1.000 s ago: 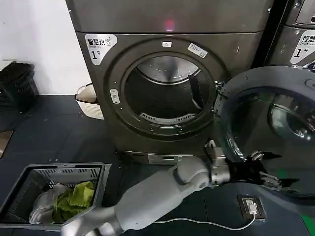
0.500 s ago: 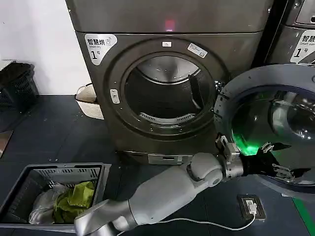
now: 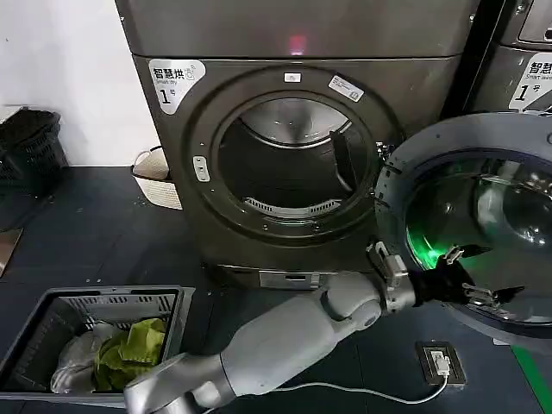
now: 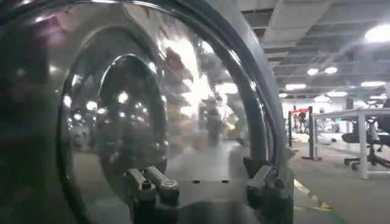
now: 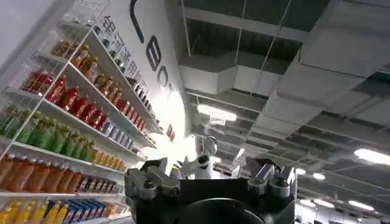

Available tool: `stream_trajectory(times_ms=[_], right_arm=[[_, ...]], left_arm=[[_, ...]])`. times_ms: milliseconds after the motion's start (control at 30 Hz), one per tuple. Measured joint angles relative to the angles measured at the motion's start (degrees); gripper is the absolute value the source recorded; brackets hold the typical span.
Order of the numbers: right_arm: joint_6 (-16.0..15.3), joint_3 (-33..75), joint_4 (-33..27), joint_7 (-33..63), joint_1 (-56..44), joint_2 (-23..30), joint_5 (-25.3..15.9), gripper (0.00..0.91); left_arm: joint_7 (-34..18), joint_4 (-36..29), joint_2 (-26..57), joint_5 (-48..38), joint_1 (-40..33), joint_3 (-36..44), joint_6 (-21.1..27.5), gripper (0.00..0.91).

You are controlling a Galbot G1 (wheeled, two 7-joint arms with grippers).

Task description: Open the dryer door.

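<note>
Door [image 3: 405, 181] at frame right, swung wide off dryer [image 3: 259, 39] | left tool [image 3: 470, 285] released, against glass | right tool [image 5: 210, 182] spread, idle | next: likely retract left arm.

dryer door [image 3: 483, 233] cut off at head view's right edge; left tool [image 3: 470, 280] fingertips lost against dark glass, contact unclear.

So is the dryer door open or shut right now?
Open. The dryer door is swung out to the right, the dryer drum exposed; the left pincer is at its glass.
</note>
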Motion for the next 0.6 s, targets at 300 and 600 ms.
stream_trajectory(times_ms=[300, 600], right_arm=[[0.0, -0.1, 0.2, -0.1, -0.1, 0.0, 0.2, 0.907], [0.1, -0.7, 0.6, -0.3, 0.2, 0.0, 0.2, 0.907]], left_arm=[[-1.1, -1.7, 2.4, 0.7, 1.2, 0.1, -3.3, 0.907], [-3.6, -4.3, 6.0, 0.7, 2.3, 0.0, -9.5, 0.907]])
